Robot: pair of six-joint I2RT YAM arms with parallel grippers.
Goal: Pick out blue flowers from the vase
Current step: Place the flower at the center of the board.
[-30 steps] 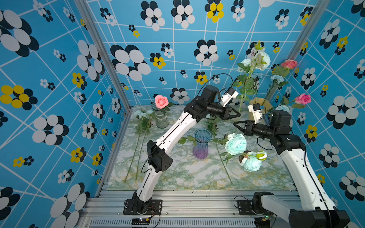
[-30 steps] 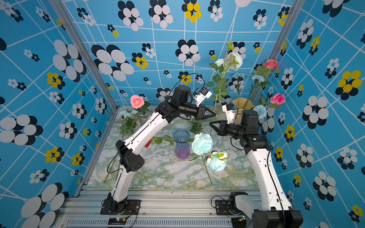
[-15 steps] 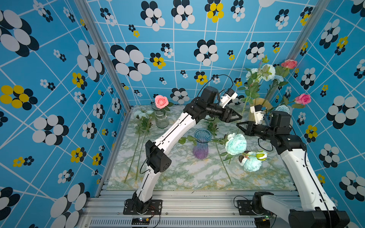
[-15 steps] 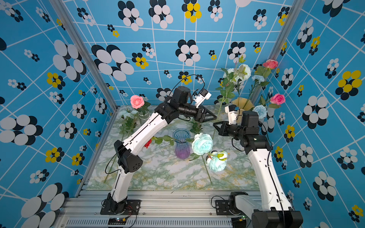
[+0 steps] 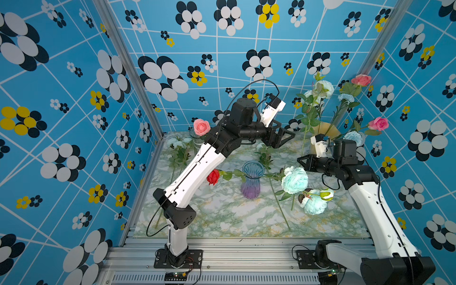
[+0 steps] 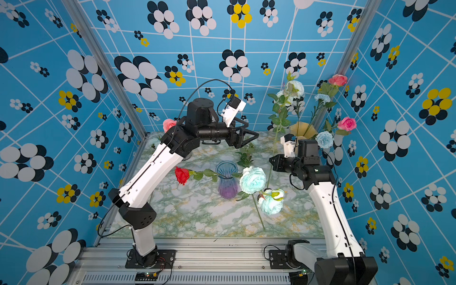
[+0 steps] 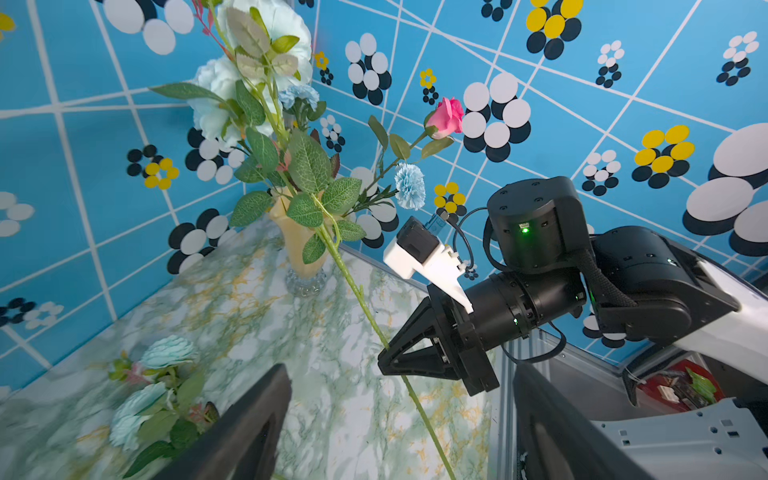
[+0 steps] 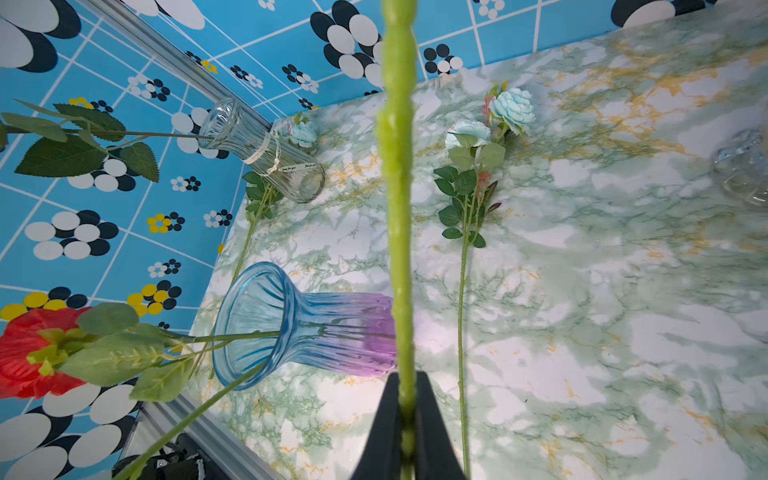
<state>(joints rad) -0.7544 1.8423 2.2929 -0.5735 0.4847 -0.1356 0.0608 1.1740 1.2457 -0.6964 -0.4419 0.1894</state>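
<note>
A tall blue flower [image 5: 323, 88], with large ruffled whitish-blue blooms on a leafy green stem, is held nearly upright over the far right of the tabletop [image 5: 222, 222], its bare lower stem pinched in the right gripper [image 7: 381, 365]. Two small carnation-like blue blooms [image 5: 345, 98] are seen standing in the yellow vase [image 5: 328, 129] at the far right corner. Two large aqua blooms [image 5: 294, 180] lean right out of the blue-purple vase, and pale blue sprigs [image 5: 178, 143] are laid flat by the tabletop's far left corner.

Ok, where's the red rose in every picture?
Top view: red rose just left of the blue-purple vase.
Top view: red rose, same place.
Left wrist: not in it.
Right wrist: red rose leaning out of the vase.
Shared landmark: the marble tabletop.
</note>
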